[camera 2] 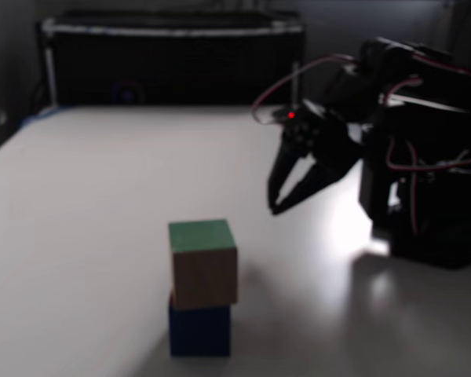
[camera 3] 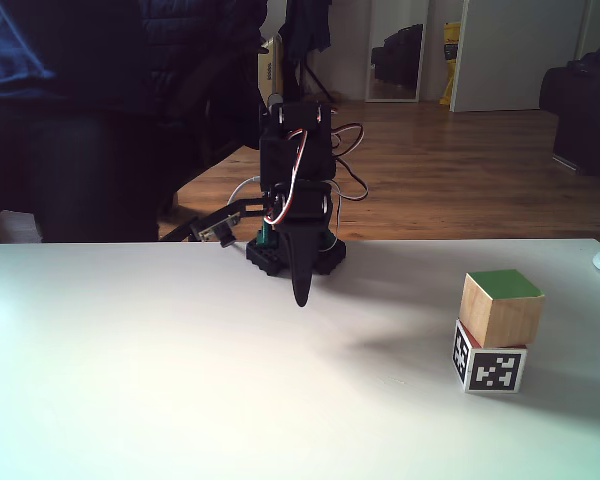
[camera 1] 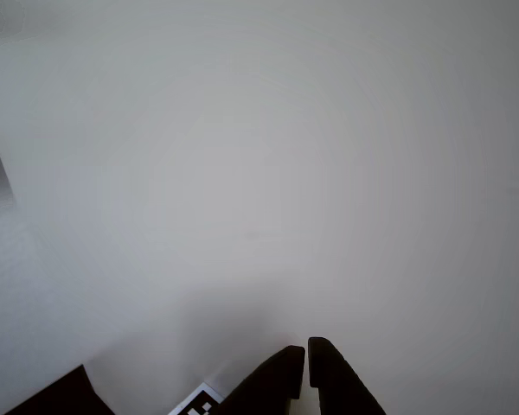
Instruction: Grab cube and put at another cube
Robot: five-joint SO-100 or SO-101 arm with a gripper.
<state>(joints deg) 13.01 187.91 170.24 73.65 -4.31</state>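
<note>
Smooth white table [camera 3: 130, 400], grainy cube [camera 3: 500, 305] atop.

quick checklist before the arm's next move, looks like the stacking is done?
1. Wooden cube sits on the lower cube: ok, stacked, green face up in both fixed views.
2. Stack alignment: not ok; the wooden cube is twisted and overhangs the lower cube slightly.
3. Claw has let go: ok, it holds nothing and sits well away from the stack.
4. Claw jaws: ok, they look shut, tips nearly touching in the other view.
5. Retreat path over the table: ok, bare surface between claw and arm base.
6. Lower cube's colour: cannot tell; it reads blue in a fixed view, and its marker face hides its colour in the other.
</note>
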